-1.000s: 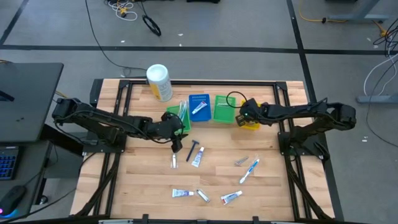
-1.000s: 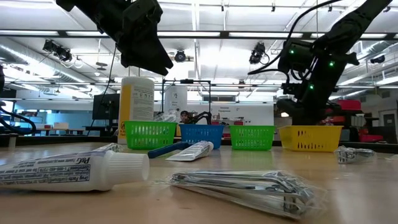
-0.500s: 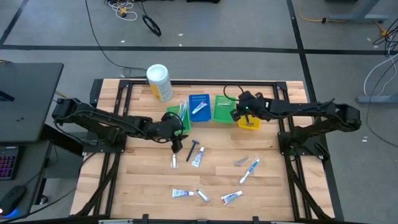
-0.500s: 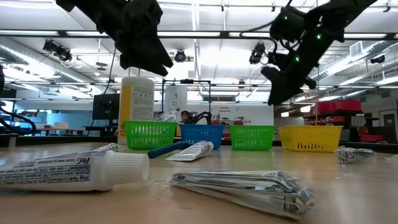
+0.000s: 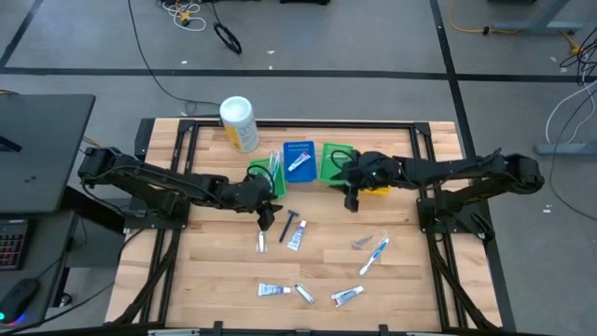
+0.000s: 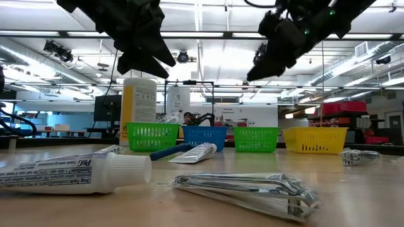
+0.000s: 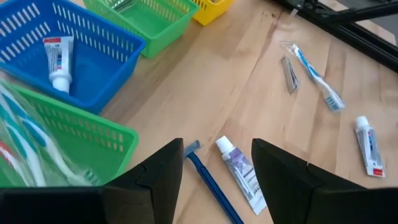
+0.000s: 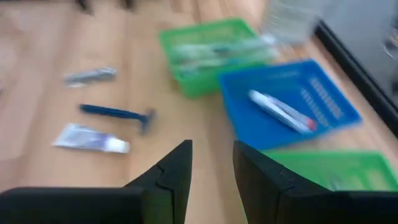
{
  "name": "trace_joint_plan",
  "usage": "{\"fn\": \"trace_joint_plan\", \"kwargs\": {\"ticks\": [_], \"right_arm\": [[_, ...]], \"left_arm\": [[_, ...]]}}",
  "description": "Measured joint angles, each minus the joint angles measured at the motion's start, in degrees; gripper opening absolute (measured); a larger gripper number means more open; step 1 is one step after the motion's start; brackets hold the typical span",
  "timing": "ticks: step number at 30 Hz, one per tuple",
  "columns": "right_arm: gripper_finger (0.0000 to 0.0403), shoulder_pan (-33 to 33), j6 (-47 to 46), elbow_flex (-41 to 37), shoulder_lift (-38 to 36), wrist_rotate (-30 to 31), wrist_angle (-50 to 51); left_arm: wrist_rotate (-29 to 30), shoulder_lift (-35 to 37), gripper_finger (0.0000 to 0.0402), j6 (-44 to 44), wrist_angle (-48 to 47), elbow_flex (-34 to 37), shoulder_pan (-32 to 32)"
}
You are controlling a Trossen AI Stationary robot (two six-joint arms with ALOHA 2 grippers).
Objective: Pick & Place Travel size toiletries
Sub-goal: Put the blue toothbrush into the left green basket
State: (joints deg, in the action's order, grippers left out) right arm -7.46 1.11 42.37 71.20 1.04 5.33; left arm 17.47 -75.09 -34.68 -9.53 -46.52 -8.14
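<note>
At the near edge of the wooden counter (image 5: 215, 271) lie the loose travel toiletries: a small white toothpaste tube with blue print (image 5: 274, 290), a small silvery packet (image 5: 304, 294) just beside it and another white tube with red print (image 5: 347, 296) a little to the right. Farther in, toward the right side, a slim blue-white toothbrush (image 5: 374, 255) lies slanted with a crumpled silvery packet (image 5: 361, 242) near its upper end. Near the middle sit a white tube with purple print (image 5: 297, 237), a dark blue-handled razor (image 5: 289, 223) and a thin silvery packet (image 5: 262, 243). The left claw (image 5: 266, 218) hangs right over this cluster, empty, its fingers spread; in the left wrist view the razor (image 7: 208, 177) and the tube (image 7: 240, 174) lie in the gap between the fingers, both long axes running roughly away from the claw, slightly slanted. So the left arm is plainly nearer to these two, and I judge a straight descent would take either one. The right claw (image 5: 351, 199) hovers empty in front of the bins, fingers parted a little. At the back stand a green plastic basket holding toothbrushes (image 5: 268, 174), a blue plastic basket with one tube inside (image 5: 298, 160), a second green basket (image 5: 333, 161) and a yellow basket (image 5: 375, 185).
</note>
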Motion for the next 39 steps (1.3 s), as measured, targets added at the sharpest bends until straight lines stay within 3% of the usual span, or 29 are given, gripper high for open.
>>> {"fn": "trace_joint_plan", "kwargs": {"ticks": [12, 22, 30, 39], "right_arm": [[0.013, 2.8, 1.4, 0.0, 0.9, 1.4, -3.3], [0.0197, 2.7, 3.0, 0.0, 6.4, 0.0, -10.7], [0.0206, 2.8, 4.4, 0.0, 9.7, -0.3, -12.9], [0.02, 7.0, 7.3, 0.3, 8.2, -11.0, -3.3]], "left_arm": [[-2.4, 0.0, 0.02, -11.1, -6.7, 0.0, -1.7], [-4.1, 0.0, 0.02, -28.0, -19.7, 0.0, -5.2], [-0.5, 0.0, 0.02, -26.1, -18.5, 0.0, -8.0], [1.1, 0.0, 0.02, -22.1, -17.5, 0.0, -8.3]]}}
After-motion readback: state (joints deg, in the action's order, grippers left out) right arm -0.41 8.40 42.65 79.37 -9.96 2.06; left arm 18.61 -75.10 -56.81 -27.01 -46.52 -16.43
